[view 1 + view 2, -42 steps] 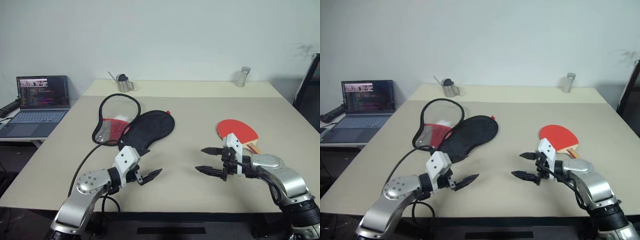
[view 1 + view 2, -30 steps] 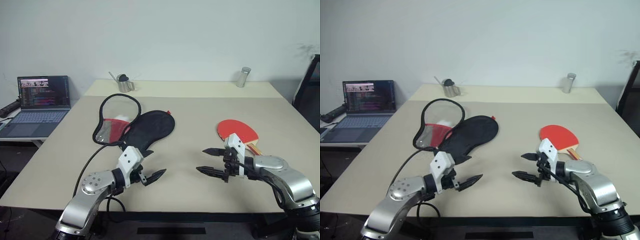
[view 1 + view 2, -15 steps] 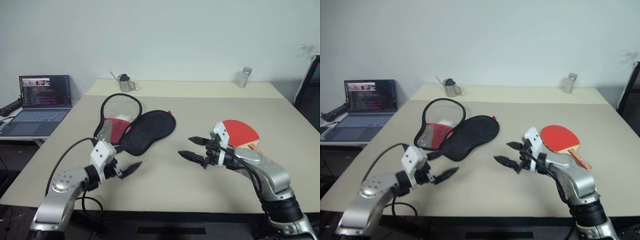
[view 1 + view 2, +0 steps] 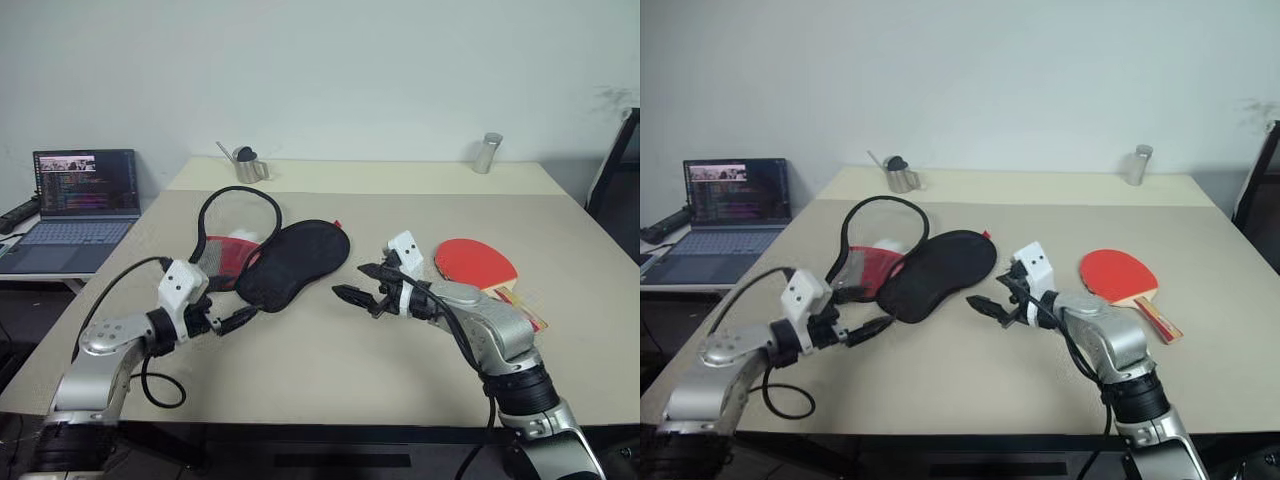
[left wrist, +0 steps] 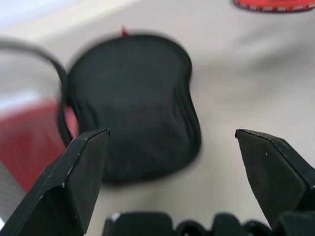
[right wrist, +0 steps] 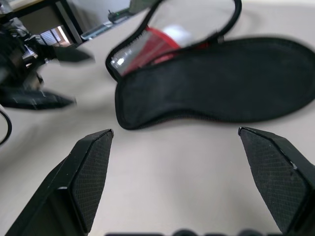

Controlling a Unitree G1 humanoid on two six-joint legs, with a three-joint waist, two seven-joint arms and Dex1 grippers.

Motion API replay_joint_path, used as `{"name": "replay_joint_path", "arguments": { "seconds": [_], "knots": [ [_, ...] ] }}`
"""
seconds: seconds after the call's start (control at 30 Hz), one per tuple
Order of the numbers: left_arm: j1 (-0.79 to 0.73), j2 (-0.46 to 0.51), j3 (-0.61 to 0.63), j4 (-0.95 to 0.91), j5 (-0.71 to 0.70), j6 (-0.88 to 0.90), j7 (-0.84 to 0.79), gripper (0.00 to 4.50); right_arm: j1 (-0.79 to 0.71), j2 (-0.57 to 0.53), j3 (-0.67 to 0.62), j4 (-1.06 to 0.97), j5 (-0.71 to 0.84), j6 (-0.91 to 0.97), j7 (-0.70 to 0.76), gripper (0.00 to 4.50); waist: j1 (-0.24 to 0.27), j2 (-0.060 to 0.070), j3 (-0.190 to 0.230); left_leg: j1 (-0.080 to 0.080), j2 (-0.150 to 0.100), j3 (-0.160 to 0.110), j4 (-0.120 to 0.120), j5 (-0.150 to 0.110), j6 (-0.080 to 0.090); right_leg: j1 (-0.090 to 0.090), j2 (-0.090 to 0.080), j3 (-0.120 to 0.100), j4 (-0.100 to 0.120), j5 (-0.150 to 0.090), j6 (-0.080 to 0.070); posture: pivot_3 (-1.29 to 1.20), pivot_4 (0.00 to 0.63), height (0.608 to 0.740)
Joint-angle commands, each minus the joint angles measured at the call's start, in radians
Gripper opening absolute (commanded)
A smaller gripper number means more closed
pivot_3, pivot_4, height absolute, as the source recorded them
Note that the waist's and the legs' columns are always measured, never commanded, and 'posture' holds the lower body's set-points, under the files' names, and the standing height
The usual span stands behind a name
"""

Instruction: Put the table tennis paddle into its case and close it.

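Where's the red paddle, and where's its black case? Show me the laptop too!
table tennis paddle [image 4: 474, 262], left eye view, on its red face.
case [image 4: 295, 263], left eye view, on the black fabric half.
laptop [image 4: 84, 182], left eye view, on its screen.

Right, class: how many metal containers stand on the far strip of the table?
2. A small silver metal jug with a spout stands at the far left, and a silver metal canister at the far right. None seems hidden.

The right arm [image 4: 470, 320] hides part of the paddle [image 4: 478, 262] handle. The case [image 5: 133, 123] looks blurry in the left wrist view. The laptop [image 4: 75, 205] screen words are too small to read.
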Motion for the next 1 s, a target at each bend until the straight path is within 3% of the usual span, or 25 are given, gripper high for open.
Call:
{"name": "replay_joint_path", "arguments": {
  "seconds": [0.03,0.23,0.53,0.77,1.0],
  "knots": [
    [0.016,0.006,0.031,-0.048,-0.025,0.05,0.015,4.5,0.011,-0.077,-0.048,-0.116,0.046,-0.011,0.072,4.48,0.002,0.0,0.0,0.0,0.0,0.0,0.0,0.0,0.0,0.0,0.0,0.0,0.0,0.0,0.0,0.0,0.15,0.74],
    [-0.026,-0.053,0.026,0.0,0.001,0.122,0.147,4.5,0.022,-0.215,-0.091,-0.169,0.073,-0.003,0.135,4.48,0.003,0.0,0.0,0.0,0.0,-0.001,0.0,0.0,0.0,0.001,0.0,0.0,0.0,0.0,0.0,0.0,0.15,0.74],
    [-0.18,-0.163,0.043,0.066,-0.036,0.338,0.311,4.5,0.015,-0.251,-0.128,-0.184,0.101,-0.013,0.161,4.48,0.004,-0.001,0.0,0.0,0.0,0.0,0.001,0.0,0.0,0.001,0.0,-0.001,0.0,0.0,0.0,0.0,0.15,0.74],
    [-0.284,-0.226,0.141,0.125,-0.14,0.527,0.409,4.5,0.034,-0.319,-0.171,-0.265,0.2,-0.062,0.301,4.48,0.003,-0.003,0.002,0.0,0.0,0.0,0.0,0.0,0.0,0.001,0.0,-0.001,0.0,0.0,0.0,0.0,0.15,0.74],
    [-0.298,-0.313,0.283,0.07,-0.272,0.695,0.543,4.5,0.048,-0.363,-0.176,-0.267,0.201,-0.089,0.318,4.48,0.004,-0.005,0.003,0.0,0.0,-0.001,0.001,0.0,0.0,0.001,0.0,-0.001,0.0,0.0,0.0,0.0,0.15,0.74]
  ]
}}
